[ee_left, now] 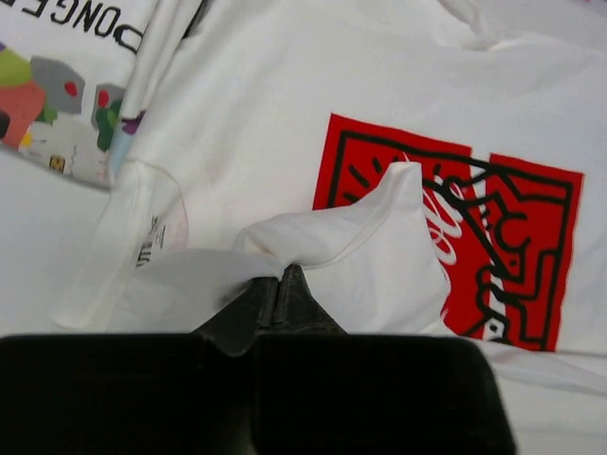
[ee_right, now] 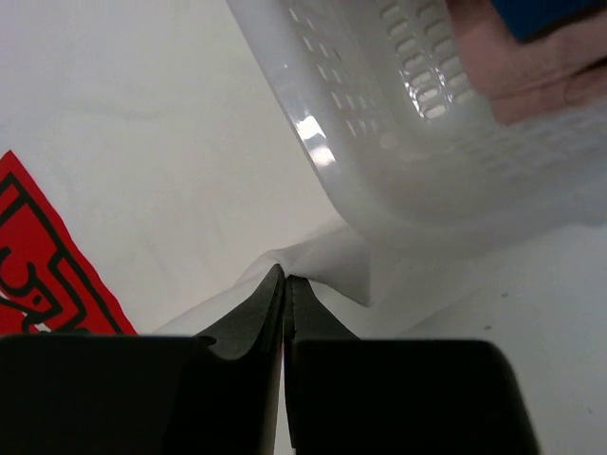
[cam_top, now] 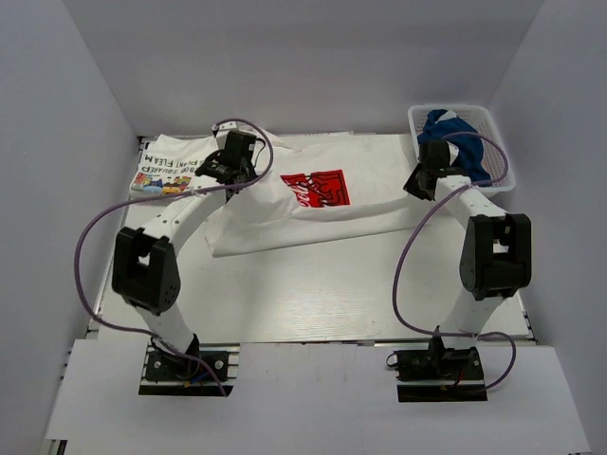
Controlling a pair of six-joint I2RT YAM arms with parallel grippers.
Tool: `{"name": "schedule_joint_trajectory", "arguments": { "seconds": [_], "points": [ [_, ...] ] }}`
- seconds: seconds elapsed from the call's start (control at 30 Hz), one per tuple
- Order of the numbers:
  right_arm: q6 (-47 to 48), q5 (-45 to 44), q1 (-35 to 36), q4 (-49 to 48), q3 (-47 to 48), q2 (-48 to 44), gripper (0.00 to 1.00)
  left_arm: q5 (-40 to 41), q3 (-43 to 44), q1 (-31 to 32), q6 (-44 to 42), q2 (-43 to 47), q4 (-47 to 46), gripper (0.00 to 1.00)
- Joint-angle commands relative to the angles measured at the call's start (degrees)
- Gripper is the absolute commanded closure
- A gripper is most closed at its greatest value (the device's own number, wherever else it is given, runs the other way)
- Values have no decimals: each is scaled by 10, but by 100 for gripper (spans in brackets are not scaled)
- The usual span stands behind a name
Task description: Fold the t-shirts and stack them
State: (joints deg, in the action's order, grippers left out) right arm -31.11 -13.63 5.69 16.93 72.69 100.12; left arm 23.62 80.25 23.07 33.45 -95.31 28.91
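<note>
From above: the red-print tee (cam_top: 285, 213) lies spread across the back middle of the table (cam_top: 332, 294), red rectangle face up near centre. My left gripper (cam_top: 230, 163) is raised over its upper left part, jaws too small to read from up here. In the upper left corner of the table the lettered tee (cam_top: 169, 172) lies flat, black letters and small coloured graphic showing, its right edge meeting the red-print tee. Over on the right, my right gripper (cam_top: 424, 182) is raised at that tee's right end, just beside the white mesh basket (cam_top: 486, 116) in the upper right corner, which has a blue cloth (cam_top: 446, 121) heaped inside. Now the left wrist view: my left gripper (ee_left: 282, 282) has its jaws clamped tight on a bunched fold of the red-print tee (ee_left: 332, 246). The white cloth rises to a peak just past the fingertips and covers part of the red print. The lettered tee (ee_left: 57, 104) shows in the upper left of the frame, coloured graphic in sight. On to the right wrist view: my right gripper (ee_right: 285, 284) has its jaws pressed together too, nipping a raised edge of the red-print tee (ee_right: 322, 265), with a slice of the red print at the lower left of the frame. The basket (ee_right: 417, 161) wall curves close above the pinch at upper right, and bare table (ee_right: 541, 303) shows at lower right.
</note>
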Motion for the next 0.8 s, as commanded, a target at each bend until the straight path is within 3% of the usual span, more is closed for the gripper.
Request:
{"name": "schedule_joint_trajectory", "arguments": {
  "seconds": [0.0, 0.03, 0.1, 0.13, 0.33, 0.4, 0.43, 0.57, 0.77],
  "points": [
    [4, -12, 2, 3, 69, 33, 97, -1, 78, -28, -41, -63, -35, 93],
    [11, -9, 4, 7, 81, 59, 85, -1, 98, -33, -46, -82, -21, 75],
    [30, 23, 9, 26, 104, 73, 62, 6, 142, -38, -51, -122, -2, 27],
    [36, 34, 12, 28, 132, 83, 45, -1, 148, -38, -74, -130, -14, 0],
    [61, 50, 50, 4, 95, 43, 36, -78, 156, -43, -98, -131, -29, 0],
    [62, 60, 63, -1, 76, 28, 22, -103, 118, -43, -98, -114, -34, 0],
    [62, 65, 70, -6, 52, 25, 10, -111, 82, -43, -98, -104, -48, 0],
    [52, 76, 84, -11, 12, 24, 10, -165, -10, -32, -77, -59, -75, 0],
    [38, 92, 85, -25, -13, 67, 10, -238, -118, -32, -34, -59, -104, 0]
  ]
}}
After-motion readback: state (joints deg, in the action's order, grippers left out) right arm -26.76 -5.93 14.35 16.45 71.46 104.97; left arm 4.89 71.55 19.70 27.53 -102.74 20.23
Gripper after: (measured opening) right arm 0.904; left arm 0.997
